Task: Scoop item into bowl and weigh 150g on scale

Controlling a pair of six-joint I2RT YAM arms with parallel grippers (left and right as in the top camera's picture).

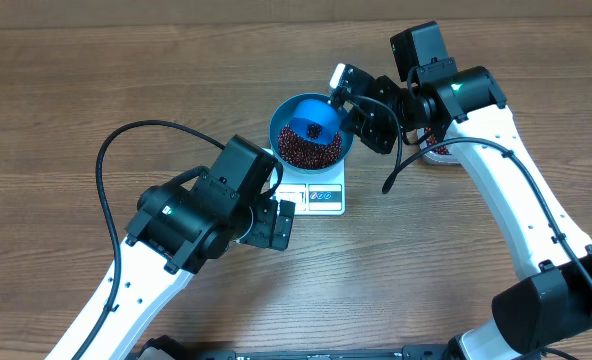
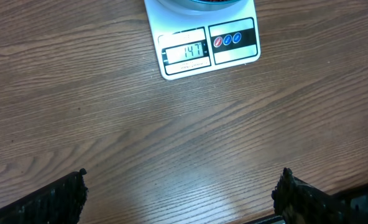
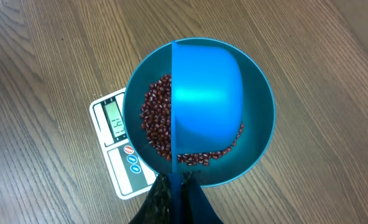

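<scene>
The bright blue bowl (image 1: 345, 152) stands on the white scale (image 1: 326, 197) with a heap of dark red-brown beans (image 1: 301, 150) inside. My right gripper (image 1: 361, 118) is shut on the handle of a smaller blue scoop (image 1: 314, 113), held tipped over the bowl. In the right wrist view the scoop (image 3: 206, 106) covers much of the bowl (image 3: 265, 124), with beans (image 3: 156, 118) beside it and the gripper (image 3: 178, 186) clamped on the thin handle. My left gripper (image 1: 276, 222) hovers open and empty, left of the scale's front. The scale (image 2: 234, 53) display reads 147.
Wood-grain table (image 2: 171, 124) all round. The right arm (image 1: 516, 190) reaches in from the lower right, the left arm (image 1: 176, 230) from the lower left with a black cable looping above it. Something red and white (image 1: 439, 152) peeks out under the right arm.
</scene>
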